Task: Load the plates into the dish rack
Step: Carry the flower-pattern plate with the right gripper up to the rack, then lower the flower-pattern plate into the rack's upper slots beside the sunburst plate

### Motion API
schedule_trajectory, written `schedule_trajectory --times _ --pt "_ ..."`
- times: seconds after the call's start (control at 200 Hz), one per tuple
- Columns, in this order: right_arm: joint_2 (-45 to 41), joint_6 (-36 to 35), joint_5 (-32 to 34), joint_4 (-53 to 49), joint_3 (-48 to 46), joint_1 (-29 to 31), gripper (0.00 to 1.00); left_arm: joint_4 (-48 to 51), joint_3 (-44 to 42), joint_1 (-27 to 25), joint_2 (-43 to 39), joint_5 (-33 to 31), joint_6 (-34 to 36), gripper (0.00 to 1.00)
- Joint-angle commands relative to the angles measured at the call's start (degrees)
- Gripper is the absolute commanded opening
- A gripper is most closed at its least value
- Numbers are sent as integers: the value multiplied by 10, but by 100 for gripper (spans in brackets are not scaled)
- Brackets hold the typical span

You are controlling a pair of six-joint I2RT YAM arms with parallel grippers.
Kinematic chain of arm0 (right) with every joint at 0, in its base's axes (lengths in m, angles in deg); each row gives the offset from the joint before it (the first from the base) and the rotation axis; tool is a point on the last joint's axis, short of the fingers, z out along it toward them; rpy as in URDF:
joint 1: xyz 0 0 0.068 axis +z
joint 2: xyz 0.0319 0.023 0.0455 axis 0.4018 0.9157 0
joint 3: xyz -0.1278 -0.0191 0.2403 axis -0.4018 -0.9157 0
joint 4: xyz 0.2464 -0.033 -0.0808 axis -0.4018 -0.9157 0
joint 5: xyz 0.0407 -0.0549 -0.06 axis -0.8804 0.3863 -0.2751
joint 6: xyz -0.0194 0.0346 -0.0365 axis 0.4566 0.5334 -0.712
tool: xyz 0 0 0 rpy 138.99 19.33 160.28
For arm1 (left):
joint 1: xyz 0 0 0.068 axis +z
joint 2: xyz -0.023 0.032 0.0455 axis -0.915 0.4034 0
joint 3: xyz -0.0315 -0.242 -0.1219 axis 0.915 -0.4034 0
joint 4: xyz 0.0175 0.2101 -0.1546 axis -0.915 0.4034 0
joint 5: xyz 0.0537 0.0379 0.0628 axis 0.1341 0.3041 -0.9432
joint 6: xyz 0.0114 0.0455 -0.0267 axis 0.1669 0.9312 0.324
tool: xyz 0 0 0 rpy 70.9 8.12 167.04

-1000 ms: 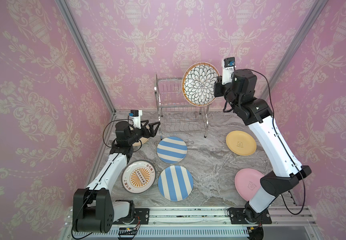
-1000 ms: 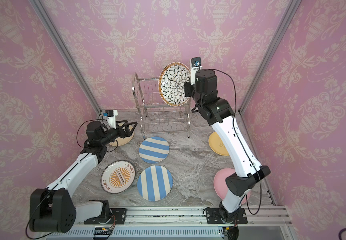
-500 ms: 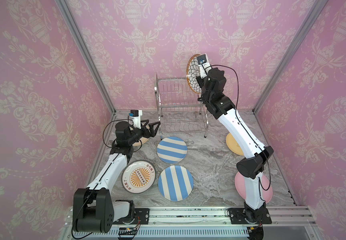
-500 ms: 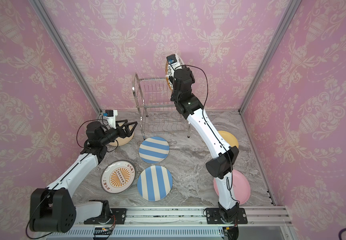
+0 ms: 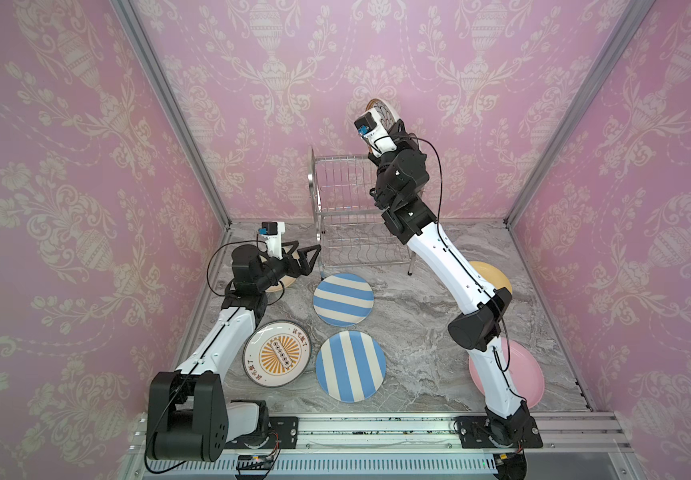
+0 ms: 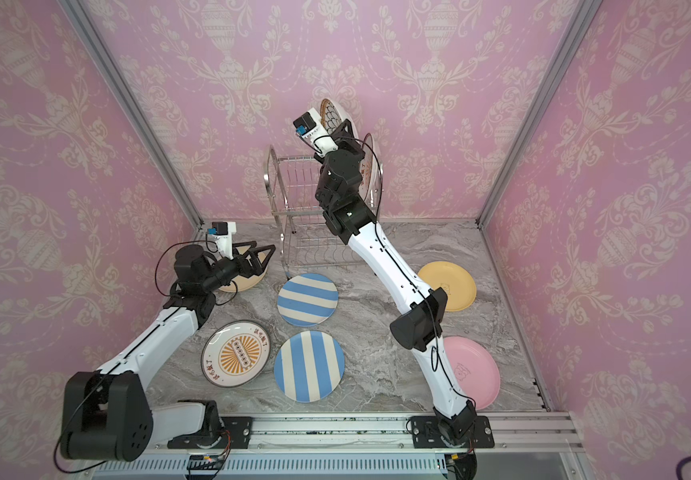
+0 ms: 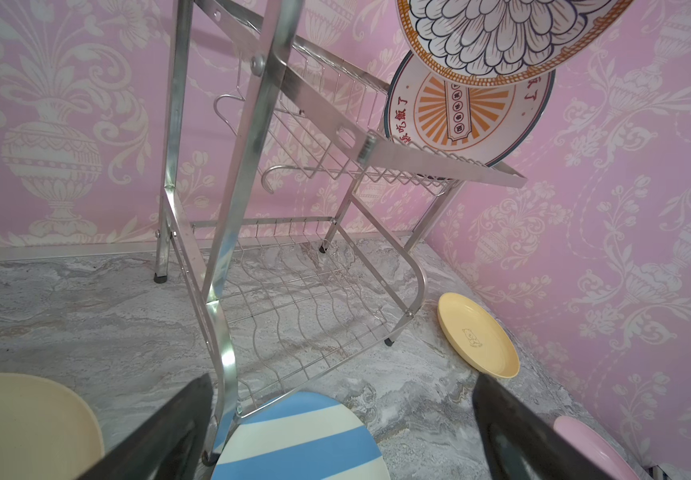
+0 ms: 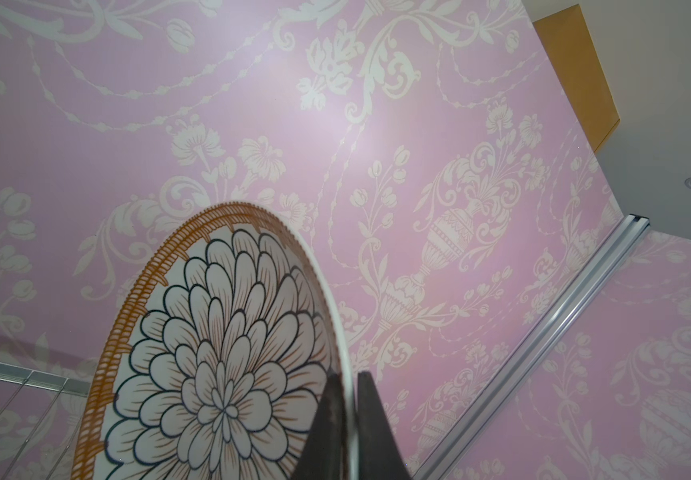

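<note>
Right gripper (image 8: 349,376) is up high, clamped on the rim of the petal plate (image 8: 219,374), one finger on the patterned face, one on the back. The plate stands on edge in the air above the right end of the rack (image 5: 337,183), over the upper tier and not in any slot. Its patterned face looks left across the rack, and from the grip it rises toward the back wall. In both top views only a narrow slice of it shows past the wrist camera.

Just below it a sunburst plate (image 7: 472,108) stands upright at the right end of the upper tier, face turned the same way. From the left wrist the petal plate overlaps its top edge; whether the two touch, I can't tell.

Left gripper (image 7: 344,378) hangs low by the rack's front left leg, jaws spread wide, nothing between them, over the cream plate (image 6: 248,282).

Flat on the table (image 5: 418,324):
- a striped plate (image 5: 343,299) just in front of the rack, stripes roughly crossways
- a second striped plate (image 5: 350,365) nearer the front edge, stripes front to back
- the other sunburst plate (image 5: 278,353) left of that
- the yellow plate (image 6: 452,284) off to the rack's right
- the pink plate (image 6: 474,374) front right, partly behind the right arm
</note>
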Motion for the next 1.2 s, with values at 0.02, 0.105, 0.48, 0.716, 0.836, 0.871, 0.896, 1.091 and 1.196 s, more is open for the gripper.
schedule_trajectory --times 0.02,0.105,0.48,0.716,0.836,0.871,0.896,1.091,1.196 --pt "5 -58 -4 115 32 -3 0 -32 -18 -5 -26 19 -19 99" --pt "12 -65 -2 112 32 -3 0 -20 -23 -4 -43 16 -9 99" --pt "43 -100 18 119 33 -13 0 -18 -49 -5 -52 5 7 99" --pt "38 -81 23 100 35 -23 0 -18 -46 -4 -45 5 13 99" --pt "37 -72 24 103 35 -29 0 -19 -46 -4 -43 6 13 99" --pt "37 -67 23 102 35 -30 0 -20 -45 -3 -43 6 13 99" --pt "37 -62 22 99 35 -30 0 -21 -45 -4 -42 7 13 99" --pt "41 -43 20 94 38 -30 0 -17 -45 -3 -43 8 13 99" --pt "48 -37 26 87 39 -31 0 -15 -45 -3 -43 7 15 99"
